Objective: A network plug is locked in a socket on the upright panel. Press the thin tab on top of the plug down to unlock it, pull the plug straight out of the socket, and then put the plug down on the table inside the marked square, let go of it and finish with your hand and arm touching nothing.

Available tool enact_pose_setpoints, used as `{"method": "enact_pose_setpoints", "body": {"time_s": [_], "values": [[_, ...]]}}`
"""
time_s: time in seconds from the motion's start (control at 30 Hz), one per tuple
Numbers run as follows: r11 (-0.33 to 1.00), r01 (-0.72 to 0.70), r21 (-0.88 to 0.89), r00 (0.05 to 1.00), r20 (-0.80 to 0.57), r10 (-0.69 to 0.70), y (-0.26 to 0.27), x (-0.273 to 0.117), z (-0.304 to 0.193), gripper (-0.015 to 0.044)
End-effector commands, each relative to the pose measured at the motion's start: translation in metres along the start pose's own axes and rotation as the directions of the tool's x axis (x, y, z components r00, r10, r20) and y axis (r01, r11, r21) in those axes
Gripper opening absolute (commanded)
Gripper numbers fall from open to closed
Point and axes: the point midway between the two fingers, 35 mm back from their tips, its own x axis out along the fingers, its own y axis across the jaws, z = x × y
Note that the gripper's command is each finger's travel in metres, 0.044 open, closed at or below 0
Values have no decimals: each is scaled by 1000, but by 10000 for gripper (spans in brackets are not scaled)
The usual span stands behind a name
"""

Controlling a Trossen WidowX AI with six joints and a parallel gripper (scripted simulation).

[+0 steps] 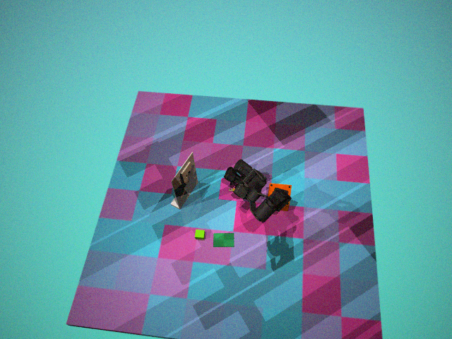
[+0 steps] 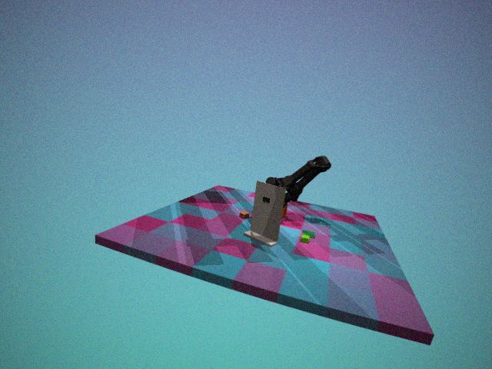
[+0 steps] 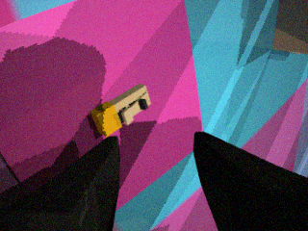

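My gripper (image 3: 156,143) is open, with a wide gap and nothing between its fingertips. The plug (image 3: 118,112) (image 1: 232,189), beige with a yellow end and a small dark part, is out of the socket. In the wrist view it lies slanted beyond the left fingertip, over a bright pink patch of table. I cannot tell whether it rests on the table. The upright panel (image 1: 185,188) (image 2: 264,222) stands left of the arm in the top view. A flat green marked area (image 1: 223,239) (image 2: 309,234) lies well away from the plug. The fingers are hidden in the top and exterior views.
A bright green block (image 1: 199,234) (image 2: 304,238) sits beside the green area, on its panel side. An orange-brown block (image 2: 244,214) stands on the other side of the panel. The orange base plate (image 1: 274,188) is under the arm. Strong striped shadows cross the table.
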Motion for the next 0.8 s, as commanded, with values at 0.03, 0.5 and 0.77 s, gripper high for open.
{"method": "enact_pose_setpoints", "body": {"time_s": [0.03,0.5,0.77], "values": [[1000,0,-5,1000,4,0,0,-4,1,156],[1000,-1,-6,1000,-2,1,-9,-12,-2,156],[1000,-2,-6,1000,-4,2,-14,-18,-4,156]]}}
